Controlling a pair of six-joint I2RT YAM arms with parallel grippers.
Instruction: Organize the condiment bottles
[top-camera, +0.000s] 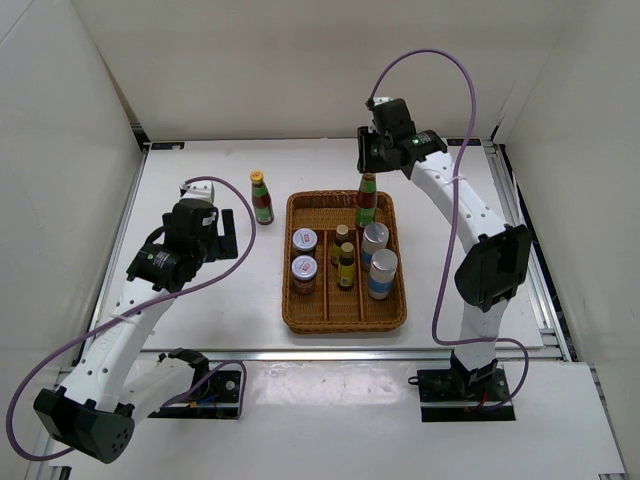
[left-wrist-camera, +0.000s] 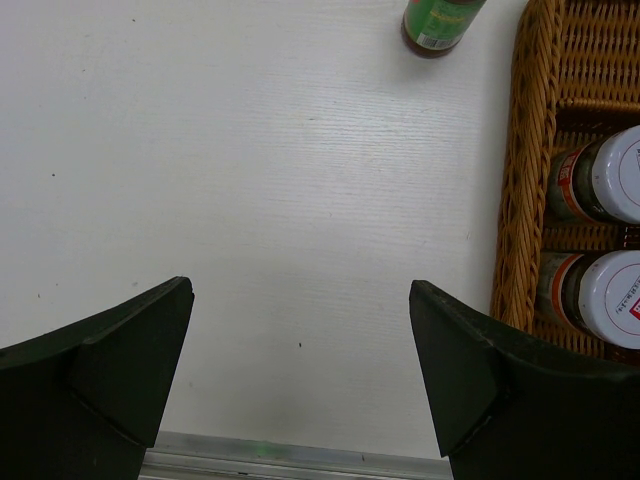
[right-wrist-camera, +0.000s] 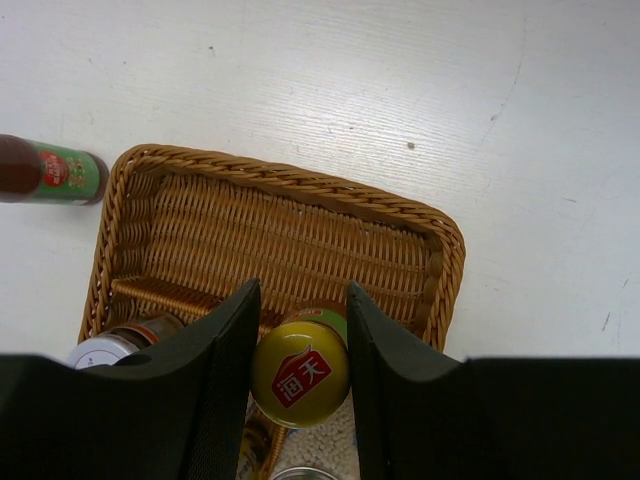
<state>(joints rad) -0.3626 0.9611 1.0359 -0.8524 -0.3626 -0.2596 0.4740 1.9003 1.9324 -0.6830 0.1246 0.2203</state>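
Note:
My right gripper (top-camera: 372, 168) is shut on the yellow cap (right-wrist-camera: 300, 372) of a tall red/green-labelled bottle (top-camera: 366, 204), upright at the far right of the wicker tray (top-camera: 345, 318). I cannot tell whether its base rests on the tray floor. The second tall bottle (top-camera: 262, 198) stands on the table left of the tray, and shows in the right wrist view (right-wrist-camera: 50, 172). In the tray stand two white-lidded jars (top-camera: 304, 242), two tiny dark bottles (top-camera: 346, 265) and two silver-topped cylinders (top-camera: 382, 273). My left gripper (top-camera: 228, 235) is open and empty over bare table (left-wrist-camera: 300, 290).
The tray's left rim (left-wrist-camera: 515, 200) is just right of my left gripper's right finger, with the two jars (left-wrist-camera: 610, 300) behind it. The base of the loose tall bottle (left-wrist-camera: 440, 20) lies ahead of the left gripper. White walls enclose the table.

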